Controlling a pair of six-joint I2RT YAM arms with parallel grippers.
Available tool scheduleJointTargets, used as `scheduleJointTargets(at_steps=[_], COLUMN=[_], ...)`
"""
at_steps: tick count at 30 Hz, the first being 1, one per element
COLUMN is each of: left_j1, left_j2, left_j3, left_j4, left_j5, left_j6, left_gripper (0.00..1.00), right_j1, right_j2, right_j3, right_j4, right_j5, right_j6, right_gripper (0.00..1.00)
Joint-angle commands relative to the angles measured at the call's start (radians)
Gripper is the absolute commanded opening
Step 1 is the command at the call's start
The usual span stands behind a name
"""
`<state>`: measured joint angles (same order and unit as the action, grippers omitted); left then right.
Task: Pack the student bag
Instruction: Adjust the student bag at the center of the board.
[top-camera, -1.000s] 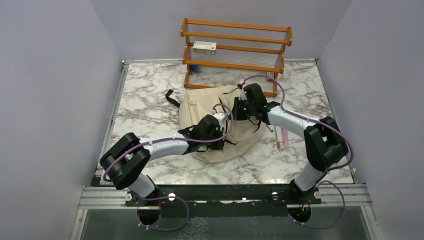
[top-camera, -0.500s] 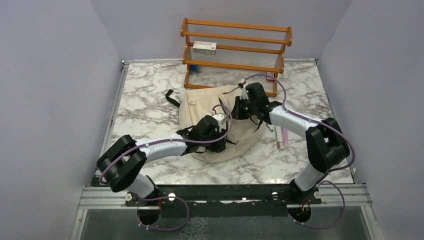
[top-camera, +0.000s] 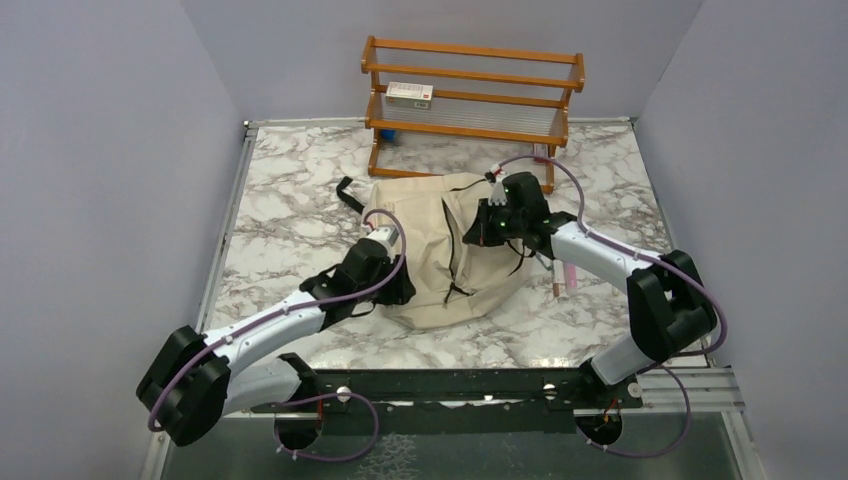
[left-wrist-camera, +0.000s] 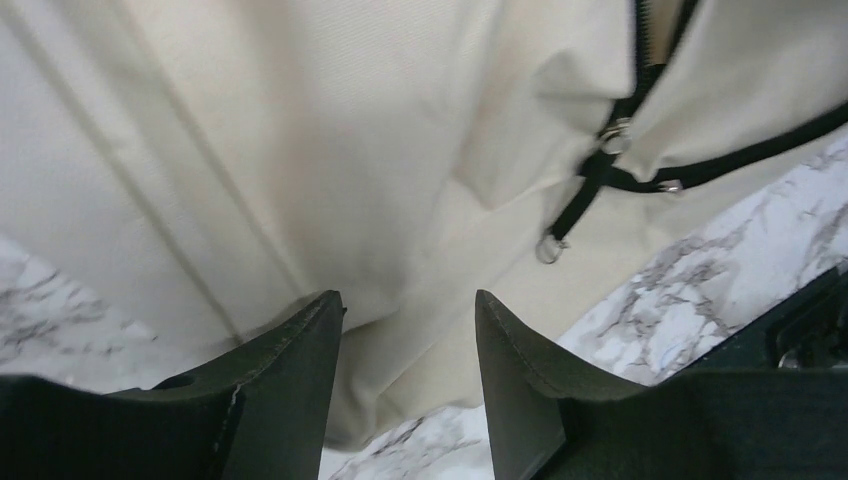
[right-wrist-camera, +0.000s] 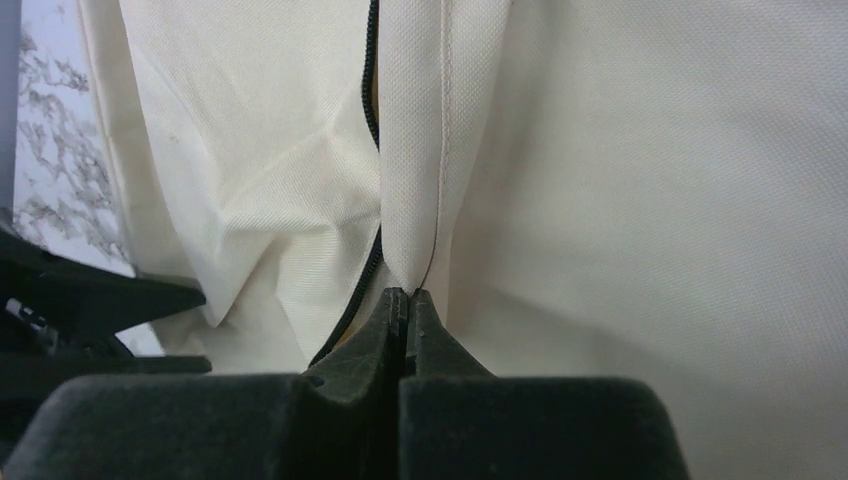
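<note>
Bag (top-camera: 420, 235) lies mid-table; right gripper (right-wrist-camera: 407, 296), at its 2 o'clock, clamps tight on a canvas fold; left gripper (left-wrist-camera: 408, 305), at 8 o'clock, stands open, empty.

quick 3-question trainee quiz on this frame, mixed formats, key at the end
1. True or false: the left gripper is shut on the student bag.
2. What is the right gripper pinching? A) a black strap B) a fold of the bag's canvas beside the zipper C) a pen
3. Fill in: the small box sits on the wooden ____ at the far edge of the table.

Key: 1 false, its jaws stand open over the canvas. 2 B. 3 rack.
</note>
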<state>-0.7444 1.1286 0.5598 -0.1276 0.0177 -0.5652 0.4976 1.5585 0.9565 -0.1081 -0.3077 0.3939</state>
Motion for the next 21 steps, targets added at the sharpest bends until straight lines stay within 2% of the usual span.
scheduleJointTargets(at_steps=[1,5,9,14,21], left_j1=[0.088,0.135,0.181,0.294,0.411], left_j2=[-0.062,-0.02,0.086,0.214,0.256], left_j3=[-0.081,-0.069,-0.014,0.08,0.146], left_j4=[-0.059,-0.057,-0.074,-0.114,-0.13], left_j5=[0.03,0.029,0.001,-0.01,-0.034], left_j6=[-0.056,-0.055,-0.031,0.018,0.076], left_gripper=[0.53,0.53,0.54,0.55,0.56], right_j1=[0.007,0.031,0.071,0.117,0.15], right_j2=[-0.048,-0.054,-0.066,-0.072,-0.093], right_j3=[-0.013,-0.014,-0.032,-0.051,-0.044], right_j4=[-0.019,-0.034,-0.036,-0.022,0.007], right_j5=[-0.076,-0.104,-0.11,-0.138,-0.138], right_j6=[0.019,0.024,0.036,0.042,0.049], right_gripper=[0.01,0.01,0.01,0.01,0.01])
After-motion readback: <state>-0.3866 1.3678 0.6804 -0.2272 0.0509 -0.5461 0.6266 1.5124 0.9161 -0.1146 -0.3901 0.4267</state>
